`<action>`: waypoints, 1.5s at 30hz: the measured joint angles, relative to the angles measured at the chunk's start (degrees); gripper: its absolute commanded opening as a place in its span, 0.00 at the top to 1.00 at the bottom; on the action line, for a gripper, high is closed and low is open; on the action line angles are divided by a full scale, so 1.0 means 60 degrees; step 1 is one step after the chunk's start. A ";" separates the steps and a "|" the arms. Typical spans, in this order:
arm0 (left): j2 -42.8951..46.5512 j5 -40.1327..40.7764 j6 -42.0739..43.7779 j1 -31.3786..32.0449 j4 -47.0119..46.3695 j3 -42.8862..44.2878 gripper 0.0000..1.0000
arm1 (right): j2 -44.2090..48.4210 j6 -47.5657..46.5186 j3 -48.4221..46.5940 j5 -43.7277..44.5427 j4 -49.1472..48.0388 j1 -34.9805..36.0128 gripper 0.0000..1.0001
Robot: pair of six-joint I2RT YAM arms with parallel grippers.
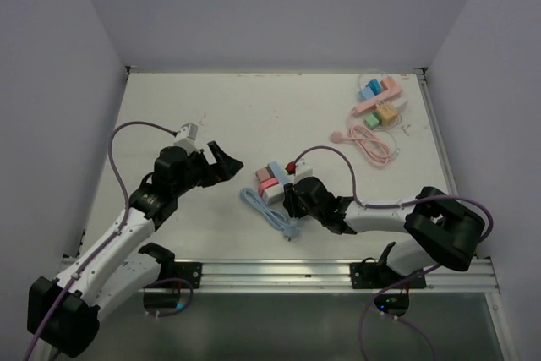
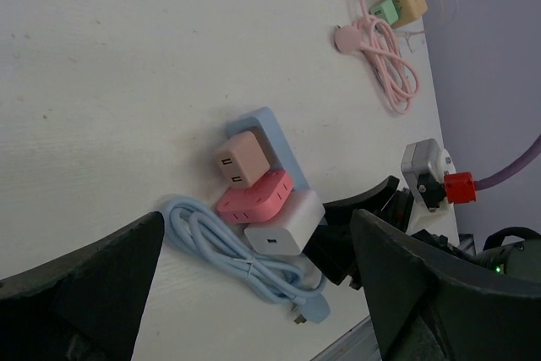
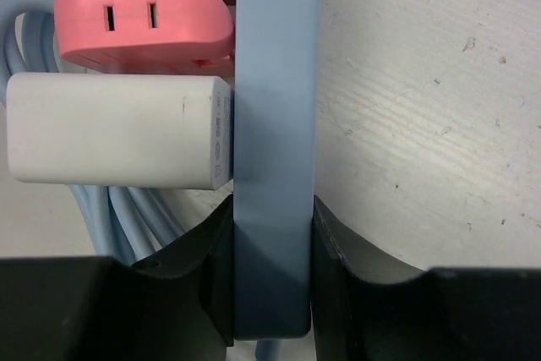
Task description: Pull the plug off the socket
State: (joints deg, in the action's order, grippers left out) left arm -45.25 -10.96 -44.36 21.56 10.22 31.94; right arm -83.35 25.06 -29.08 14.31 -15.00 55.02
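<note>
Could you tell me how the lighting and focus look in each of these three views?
Top external: soft, even light, faint shadows, no glare on the table. Left wrist: the blue power strip is sharp, the left fingers dark and blurred. Right wrist: the strip is crisp, the right fingers clamping it nearly black.

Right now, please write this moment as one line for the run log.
right jaws: shut on power strip | left jaws: open, off the strip | white plug, pink plug, beige plug: plugged in

White arms [image 1: 110, 247], black joints [image 1: 177, 171] — purple cables [image 1: 380, 205]
</note>
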 measured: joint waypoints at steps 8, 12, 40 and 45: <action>-0.2448 0.1235 -0.0765 0.1967 -0.1115 0.0135 0.05 | 0.0102 0.0160 0.0433 -0.0040 -0.0787 0.0000 1.00; -0.3402 0.1832 -0.1078 0.2761 -0.1548 0.0463 0.05 | 0.0106 0.0259 0.0565 -0.0058 -0.1020 -0.0007 1.00; -0.5027 0.4029 -0.4543 0.4932 -0.3716 -0.0127 0.02 | -0.0433 0.2269 0.1188 -0.2087 -0.3144 -0.1370 1.00; -0.5428 0.4360 -0.5020 0.4983 -0.3840 -0.0091 0.02 | -0.0437 0.2291 0.1188 -0.2087 -0.3151 -0.1370 1.00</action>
State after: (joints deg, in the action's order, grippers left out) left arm -77.82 15.20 -74.48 51.46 -12.82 31.40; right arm -85.97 38.81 -21.96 1.78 -33.91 46.81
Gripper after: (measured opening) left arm 0.981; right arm 0.350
